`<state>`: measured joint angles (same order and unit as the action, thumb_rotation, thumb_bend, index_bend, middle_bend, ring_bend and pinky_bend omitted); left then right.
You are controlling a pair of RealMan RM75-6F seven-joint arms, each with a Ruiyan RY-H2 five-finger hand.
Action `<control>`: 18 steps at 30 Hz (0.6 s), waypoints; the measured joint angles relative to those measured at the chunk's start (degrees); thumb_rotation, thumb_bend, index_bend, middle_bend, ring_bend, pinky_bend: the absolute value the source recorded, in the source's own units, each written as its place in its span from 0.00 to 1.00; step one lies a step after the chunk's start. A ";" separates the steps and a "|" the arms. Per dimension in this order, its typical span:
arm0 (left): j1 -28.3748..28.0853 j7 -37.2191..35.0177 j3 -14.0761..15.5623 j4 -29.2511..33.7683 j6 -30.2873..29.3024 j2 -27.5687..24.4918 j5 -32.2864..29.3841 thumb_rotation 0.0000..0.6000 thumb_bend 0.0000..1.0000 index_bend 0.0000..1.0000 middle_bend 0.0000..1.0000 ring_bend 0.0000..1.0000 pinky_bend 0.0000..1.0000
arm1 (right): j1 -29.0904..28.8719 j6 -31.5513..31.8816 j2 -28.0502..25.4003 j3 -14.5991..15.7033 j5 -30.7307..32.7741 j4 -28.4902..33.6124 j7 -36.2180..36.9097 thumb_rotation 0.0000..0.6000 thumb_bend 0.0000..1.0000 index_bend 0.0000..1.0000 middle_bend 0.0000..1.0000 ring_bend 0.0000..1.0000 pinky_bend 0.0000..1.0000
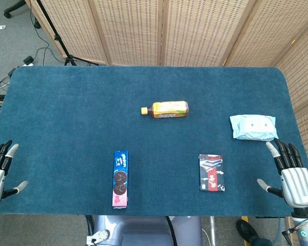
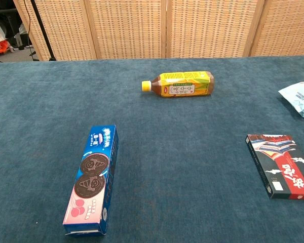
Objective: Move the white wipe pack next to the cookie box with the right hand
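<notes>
The right hand (image 1: 292,177) is waiting empty, fingers spread, just beside the wipe pack (image 1: 253,127), which is probably soft and light; gripping across its sides looks best.

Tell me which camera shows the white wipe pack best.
The head view. It shows the whole white wipe pack lying flat on the blue table, just ahead of the open right hand. The chest view catches only the pack's left end at the frame's right edge, the rest cut off.
</notes>
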<state>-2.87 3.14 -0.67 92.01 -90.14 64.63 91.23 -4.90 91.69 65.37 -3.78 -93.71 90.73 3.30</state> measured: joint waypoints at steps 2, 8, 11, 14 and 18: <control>0.01 -0.06 -0.03 -0.02 0.00 -0.01 -0.03 1.00 0.00 0.00 0.00 0.00 0.00 | 0.00 0.01 0.00 0.05 -0.07 0.01 -0.14 1.00 0.16 0.00 0.00 0.00 0.00; 0.01 -0.24 -0.08 -0.09 0.07 -0.06 -0.16 1.00 0.00 0.00 0.00 0.00 0.00 | -0.09 -0.51 -0.09 0.27 -0.09 0.24 -0.48 1.00 0.16 0.00 0.00 0.00 0.00; 0.00 -0.41 -0.14 -0.08 0.10 -0.11 -0.27 1.00 0.00 0.00 0.00 0.00 0.00 | -0.26 -0.80 -0.13 0.20 0.06 0.37 0.01 1.00 0.20 0.00 0.00 0.00 0.00; -0.21 -0.44 -0.43 -0.08 0.62 -0.11 -0.94 1.00 0.00 0.00 0.00 0.00 0.00 | -1.07 -1.82 -0.35 -0.14 0.34 0.23 2.62 1.00 0.45 0.00 0.00 0.00 0.00; -0.55 0.24 -0.84 0.28 1.39 -0.06 -1.88 1.00 0.00 0.00 0.00 0.00 0.00 | -3.20 -4.87 -1.20 -1.05 1.36 -1.39 11.67 1.00 0.89 0.00 0.00 0.00 0.00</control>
<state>-3.42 3.38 -1.51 92.30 -88.75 64.57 89.35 -8.10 86.82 64.16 -4.83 -92.35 89.34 14.97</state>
